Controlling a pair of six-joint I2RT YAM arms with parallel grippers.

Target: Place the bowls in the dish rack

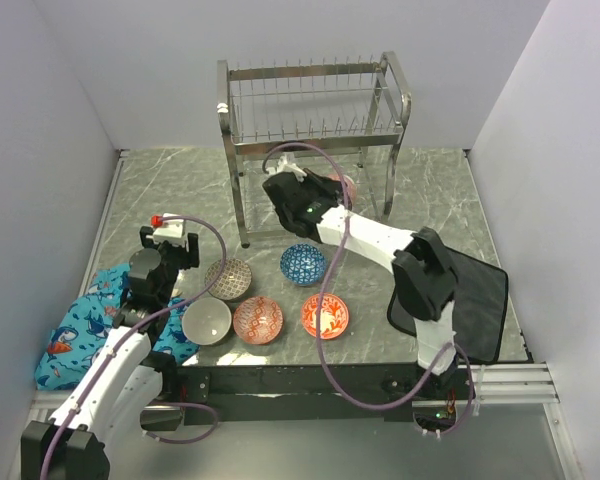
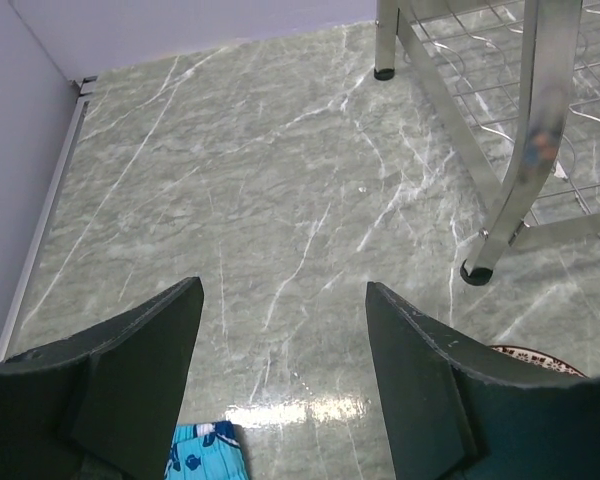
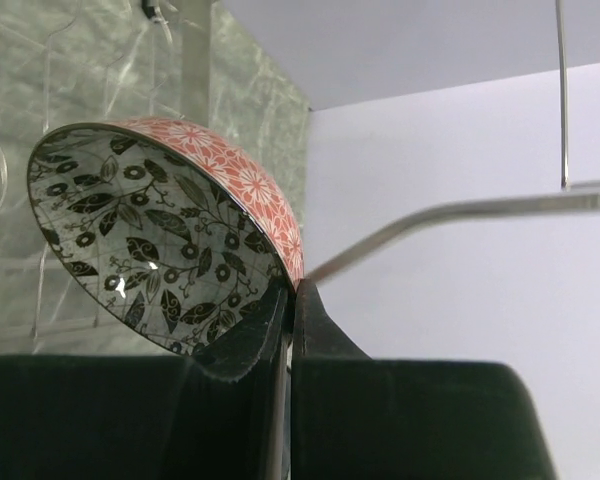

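Observation:
My right gripper (image 3: 292, 290) is shut on the rim of a bowl (image 3: 150, 230) that has a dark leaf pattern inside and a red floral outside. It holds the bowl tilted on edge inside the lower tier of the steel dish rack (image 1: 310, 110), beside a rack wire (image 3: 460, 215). Several more bowls sit on the table: blue (image 1: 303, 264), brown-grey (image 1: 228, 279), cream (image 1: 207, 320), pinkish-red (image 1: 258, 320) and red-orange (image 1: 325, 316). My left gripper (image 2: 280, 300) hangs open and empty over bare table left of the rack, near the brown-grey bowl (image 2: 535, 355).
A blue fish-print cloth (image 1: 90, 320) lies at the front left under my left arm. A black mat (image 1: 475, 300) lies at the front right. The rack's front leg (image 2: 477, 270) stands just right of my left gripper. Grey walls close in both sides.

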